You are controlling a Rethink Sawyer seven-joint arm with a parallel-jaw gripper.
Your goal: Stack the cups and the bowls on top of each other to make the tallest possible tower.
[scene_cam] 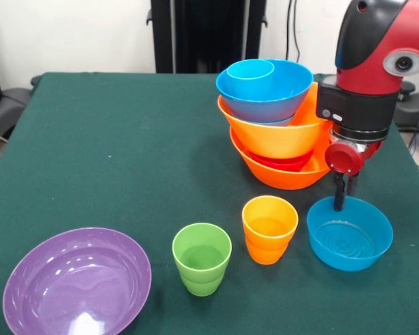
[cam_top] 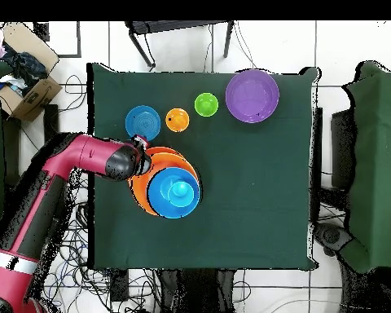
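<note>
Green cloth surface (scene_cam: 112, 153), white wall behind. Tower (scene_cam: 272, 125) partly built at the far right: orange base bowl, red, second orange, blue bowls on top. Purple bowl (scene_cam: 77, 281), green cup (scene_cam: 202, 258), orange cup (scene_cam: 269, 228) and small blue bowl (scene_cam: 349, 232) remain loose. Gripper (scene_cam: 341, 195) hangs at that blue bowl's far rim; finger state: open. Roughly half done.

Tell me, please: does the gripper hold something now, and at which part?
No, it holds nothing. The gripper reaches down at the far rim of the small glossy blue plastic bowl beside the tower, but no grip shows.
</note>
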